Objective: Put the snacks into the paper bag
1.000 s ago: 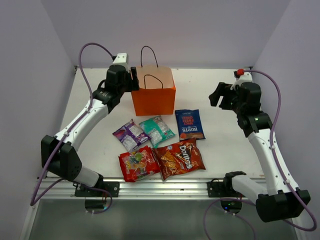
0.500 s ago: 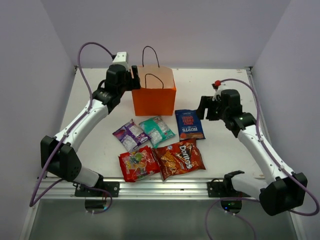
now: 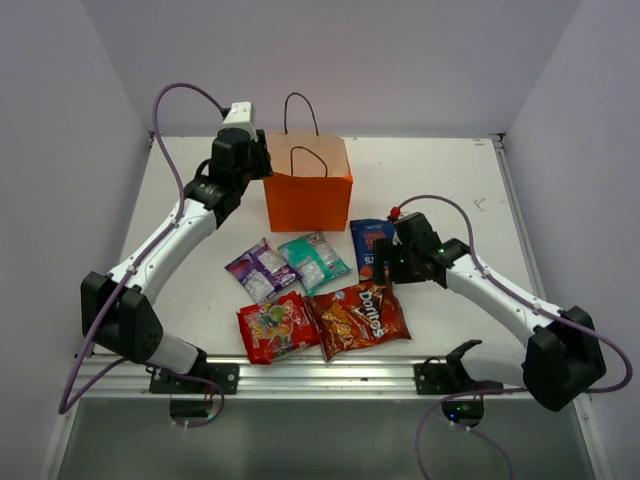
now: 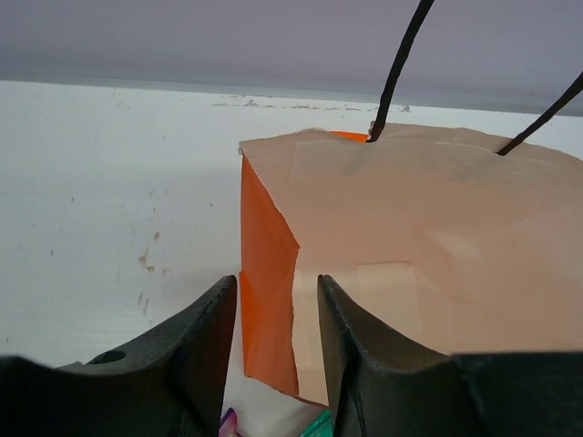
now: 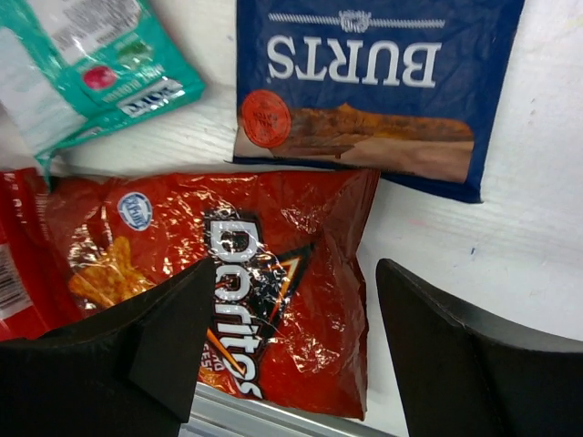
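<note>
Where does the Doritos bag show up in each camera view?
Top external: the Doritos bag lies at the front, right of the red candy bag, by the right claw.
Left wrist: not in it; the paper bag fills that view.
Right wrist: lower centre, between the claw's fingers.
Shared landmark: the teal pack sits up-left of the Doritos bag in the top and right wrist views.

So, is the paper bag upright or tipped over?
Upright. The paper bag stands on its base on the table, with its open mouth facing up and its sides vertical.
</note>
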`<control>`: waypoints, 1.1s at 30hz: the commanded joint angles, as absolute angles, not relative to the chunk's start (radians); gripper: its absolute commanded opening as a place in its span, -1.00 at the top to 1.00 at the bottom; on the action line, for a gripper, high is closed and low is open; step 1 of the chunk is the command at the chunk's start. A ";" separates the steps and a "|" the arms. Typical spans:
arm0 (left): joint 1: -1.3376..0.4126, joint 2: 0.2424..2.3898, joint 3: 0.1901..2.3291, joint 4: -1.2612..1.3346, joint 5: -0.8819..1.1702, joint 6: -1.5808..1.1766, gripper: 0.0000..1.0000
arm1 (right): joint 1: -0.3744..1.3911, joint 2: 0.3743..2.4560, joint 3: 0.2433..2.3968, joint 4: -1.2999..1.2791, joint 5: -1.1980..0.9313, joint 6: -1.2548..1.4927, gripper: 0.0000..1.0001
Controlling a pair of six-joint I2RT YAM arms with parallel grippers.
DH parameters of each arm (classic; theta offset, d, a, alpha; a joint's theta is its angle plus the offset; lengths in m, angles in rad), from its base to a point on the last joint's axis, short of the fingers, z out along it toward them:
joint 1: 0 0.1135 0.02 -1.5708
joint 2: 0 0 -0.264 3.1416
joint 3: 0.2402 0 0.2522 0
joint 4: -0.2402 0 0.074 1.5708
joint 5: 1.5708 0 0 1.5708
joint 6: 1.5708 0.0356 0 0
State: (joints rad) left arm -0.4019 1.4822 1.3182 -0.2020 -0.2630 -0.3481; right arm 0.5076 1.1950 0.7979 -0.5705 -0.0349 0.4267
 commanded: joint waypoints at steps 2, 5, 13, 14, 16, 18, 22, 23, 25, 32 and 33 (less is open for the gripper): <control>-0.408 1.479 1.325 -0.163 -0.284 -0.334 0.16 | 0.574 1.285 0.825 -0.635 0.047 0.502 -0.49; -0.408 1.474 1.325 -0.160 -0.287 -0.325 0.38 | 0.621 1.322 0.824 -0.652 0.103 0.531 -0.48; -0.408 1.489 1.328 -0.163 -0.285 -0.299 0.92 | 0.641 1.316 0.796 -0.660 0.169 0.569 -0.56; -0.408 1.493 1.328 -0.163 -0.285 -0.301 1.00 | 0.640 1.316 0.793 -0.661 0.173 0.572 -0.57; -0.408 1.496 1.330 -0.163 -0.285 -0.304 1.00 | 0.640 1.333 0.788 -0.654 0.176 0.572 -0.58; -0.408 1.496 1.327 -0.163 -0.282 -0.304 1.00 | 0.638 1.364 0.770 -0.641 0.173 0.578 -0.56; -0.408 1.488 1.322 -0.163 -0.282 -0.301 1.00 | 0.640 1.422 0.710 -0.577 0.138 0.594 -0.31; -0.408 1.486 1.321 -0.164 -0.282 -0.298 1.00 | 0.640 1.433 0.700 -0.565 0.134 0.595 -0.24; -0.408 1.483 1.319 -0.164 -0.282 -0.293 1.00 | 0.641 1.450 0.680 -0.540 0.129 0.598 0.10; -0.408 1.476 1.316 -0.166 -0.284 -0.293 1.00 | 0.640 1.338 0.733 -0.633 0.192 0.601 1.00; -0.408 1.476 1.316 -0.166 -0.284 -0.293 1.00 | 0.640 1.315 0.758 -0.664 0.231 0.595 1.00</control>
